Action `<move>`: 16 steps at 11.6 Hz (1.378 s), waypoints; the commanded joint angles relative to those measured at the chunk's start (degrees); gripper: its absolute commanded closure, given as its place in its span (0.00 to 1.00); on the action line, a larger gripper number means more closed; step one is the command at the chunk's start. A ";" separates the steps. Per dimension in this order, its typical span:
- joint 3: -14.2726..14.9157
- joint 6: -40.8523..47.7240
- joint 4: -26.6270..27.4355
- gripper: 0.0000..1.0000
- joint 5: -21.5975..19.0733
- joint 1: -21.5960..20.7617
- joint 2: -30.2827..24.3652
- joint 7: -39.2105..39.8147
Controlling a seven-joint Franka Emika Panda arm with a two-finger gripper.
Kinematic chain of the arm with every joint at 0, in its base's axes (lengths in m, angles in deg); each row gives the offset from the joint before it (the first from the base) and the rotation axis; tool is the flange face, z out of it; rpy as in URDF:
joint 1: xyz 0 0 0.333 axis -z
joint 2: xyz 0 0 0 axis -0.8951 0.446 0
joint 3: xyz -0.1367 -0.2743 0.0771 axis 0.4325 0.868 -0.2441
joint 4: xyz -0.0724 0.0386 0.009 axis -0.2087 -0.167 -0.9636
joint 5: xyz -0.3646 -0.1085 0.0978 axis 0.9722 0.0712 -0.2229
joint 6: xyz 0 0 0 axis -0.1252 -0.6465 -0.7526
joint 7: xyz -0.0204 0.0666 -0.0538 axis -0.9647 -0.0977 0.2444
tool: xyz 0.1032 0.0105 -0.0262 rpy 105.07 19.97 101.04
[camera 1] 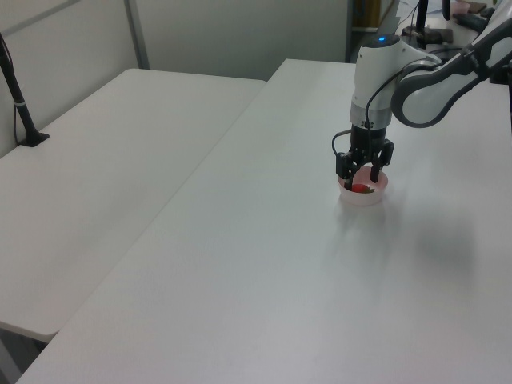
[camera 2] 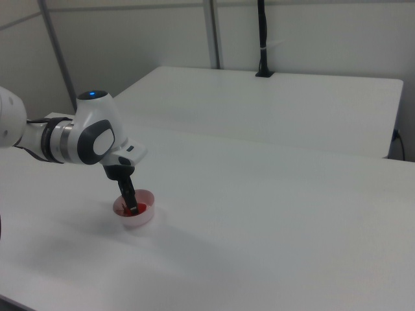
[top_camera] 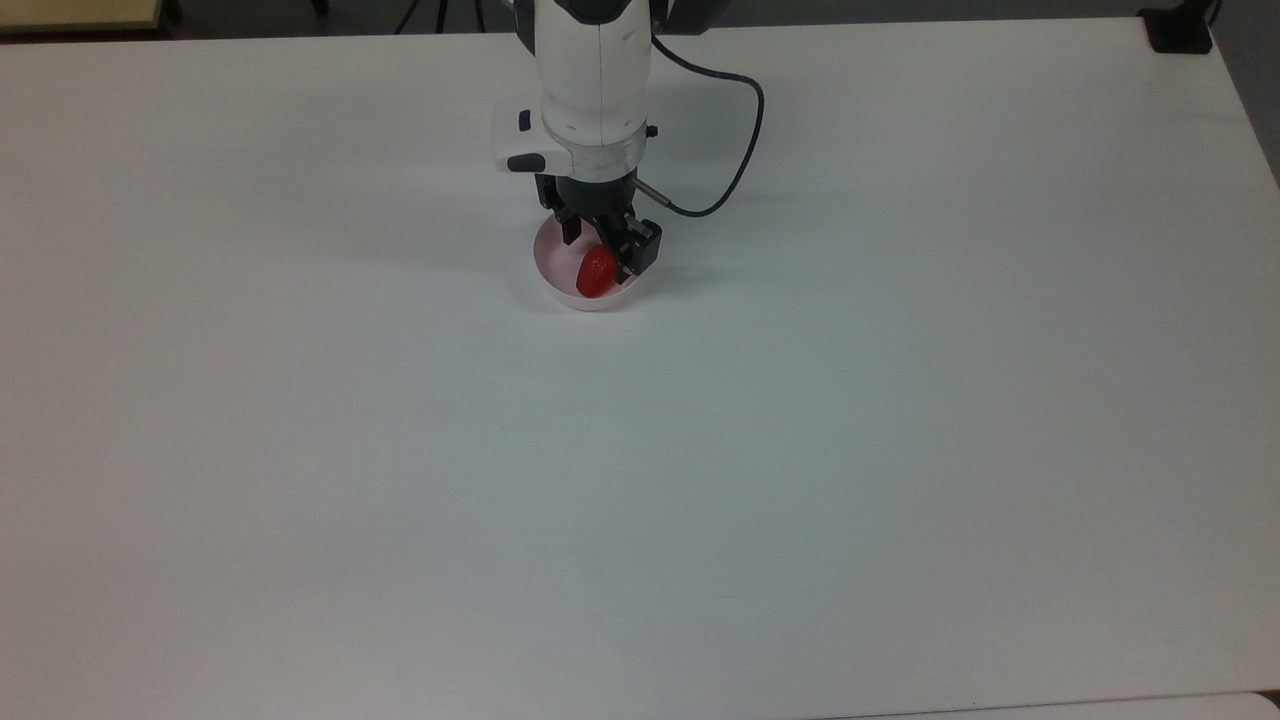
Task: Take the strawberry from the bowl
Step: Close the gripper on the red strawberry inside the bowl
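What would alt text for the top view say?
A white robot arm's gripper reaches down into a small pink bowl, its open fingers either side of a red strawberry. The bowl sits on a large white table.

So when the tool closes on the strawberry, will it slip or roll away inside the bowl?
The strawberry looks smooth, glossy and tapered, so it may squirt sideways under a pinch. It lies on its side in the bowl, whose curved walls would probably stop it rolling far. The bowl looks thin and light, so it could shift if the tool, with fingers either side of the fruit, bumps it.
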 commanded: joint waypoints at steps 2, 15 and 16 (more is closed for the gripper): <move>0.23 -1.95 1.10 0.25 -0.92 -0.14 1.09 -0.90; 0.32 8.93 -6.27 0.61 -0.92 1.35 -0.75 5.33; 0.49 11.90 -8.90 0.61 -0.92 1.53 -0.58 7.08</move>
